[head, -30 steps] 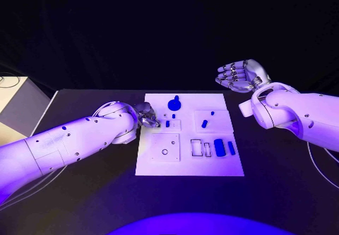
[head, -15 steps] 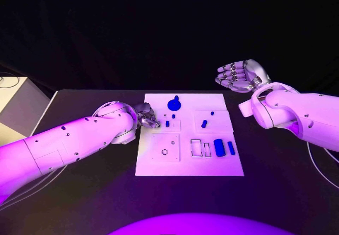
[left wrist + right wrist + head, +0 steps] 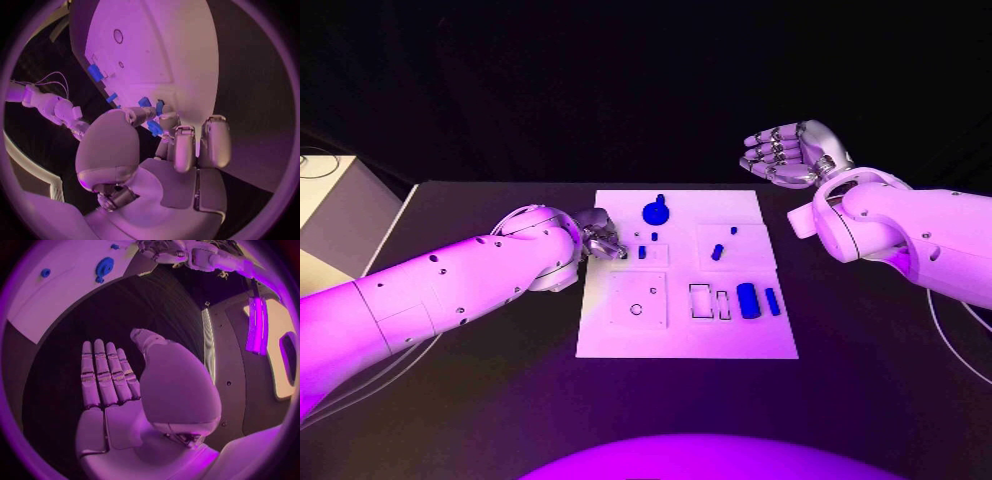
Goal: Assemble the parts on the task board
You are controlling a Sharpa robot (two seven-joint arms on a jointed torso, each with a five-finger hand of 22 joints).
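the task board (image 3: 687, 330) lies flat in the middle of the black bench (image 3: 473, 400). the left hand (image 3: 600, 240) is placed at the board's left edge, low over the small square plate at the upper left. in the left wrist view a small blue part (image 3: 154, 128) is seen pinched between the thumb and the fingers (image 3: 177, 145) of that hand, just over the board's edge; whether it already touches its seat cannot be told, since the fingers hide the contact.

other parts are seen on the board: a round blue piece with a stem (image 3: 655, 211) near the far edge, a short blue peg (image 3: 717, 252) standing right of centre, and two blue bars (image 3: 749, 300) lying beside the empty rectangular slots at the lower right. a round hole (image 3: 636, 310) is left unfilled in the lower left plate.

the right hand (image 3: 793, 153) is held raised beyond the board's far right corner, well apart from it; its fingers are extended side by side with nothing held.

step judged in hand: seating of the pinched part at the upper left plate. the task is judged to be at an early stage, as the slots are unfilled.

next move calls for: the part to be lined up square with its socket, lowered straight, and released only once seated.
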